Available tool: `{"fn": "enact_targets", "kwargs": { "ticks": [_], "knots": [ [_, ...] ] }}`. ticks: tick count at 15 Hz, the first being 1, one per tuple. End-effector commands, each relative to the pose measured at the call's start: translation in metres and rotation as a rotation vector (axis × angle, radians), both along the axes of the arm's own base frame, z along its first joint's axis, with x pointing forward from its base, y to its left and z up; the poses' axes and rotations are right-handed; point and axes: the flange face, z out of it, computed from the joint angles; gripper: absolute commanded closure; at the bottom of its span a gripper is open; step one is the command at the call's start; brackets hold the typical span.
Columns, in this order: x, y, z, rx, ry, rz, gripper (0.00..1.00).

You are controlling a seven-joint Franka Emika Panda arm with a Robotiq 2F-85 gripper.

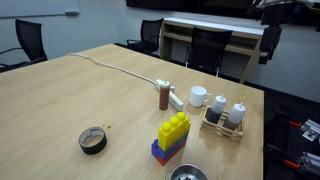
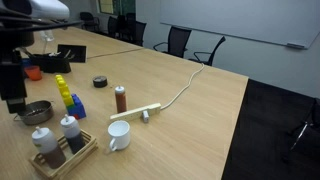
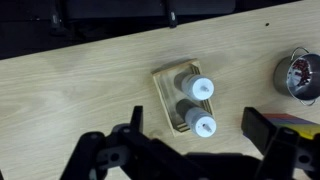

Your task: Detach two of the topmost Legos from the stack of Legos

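The Lego stack (image 1: 172,137), yellow bricks on blue ones, stands on the wooden table near its front edge; it also shows in an exterior view (image 2: 68,96). In the wrist view only a yellow and blue sliver (image 3: 296,119) shows at the right edge. My gripper (image 1: 268,42) hangs high above the table, apart from the stack; it also shows in an exterior view (image 2: 13,88). In the wrist view its jaws (image 3: 198,128) are open and empty, above a wooden caddy.
A wooden caddy (image 3: 165,100) holds two white-capped bottles (image 1: 228,114). Near it are a white mug (image 1: 198,96), a brown bottle (image 1: 164,95), a white cable with plug (image 1: 120,66), a tape roll (image 1: 93,141) and a metal bowl (image 2: 37,112). Chairs surround the table.
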Motion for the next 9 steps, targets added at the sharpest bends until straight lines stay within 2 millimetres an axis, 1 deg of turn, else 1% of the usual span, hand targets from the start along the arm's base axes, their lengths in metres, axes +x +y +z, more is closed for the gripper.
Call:
{"fn": "enact_targets", "kwargs": {
  "ticks": [1, 3, 5, 8, 9],
  "knots": [
    [0.0, 0.0, 0.0, 0.0, 0.0, 0.0, 0.0],
    [0.004, 0.007, -0.001, -0.008, -0.019, 0.043, 0.0],
    [0.009, 0.02, -0.003, -0.027, -0.038, 0.104, 0.0],
    [0.021, 0.052, -0.007, -0.107, -0.099, 0.248, 0.0],
    [0.026, 0.067, -0.008, -0.129, -0.122, 0.303, 0.0]
  ]
}}
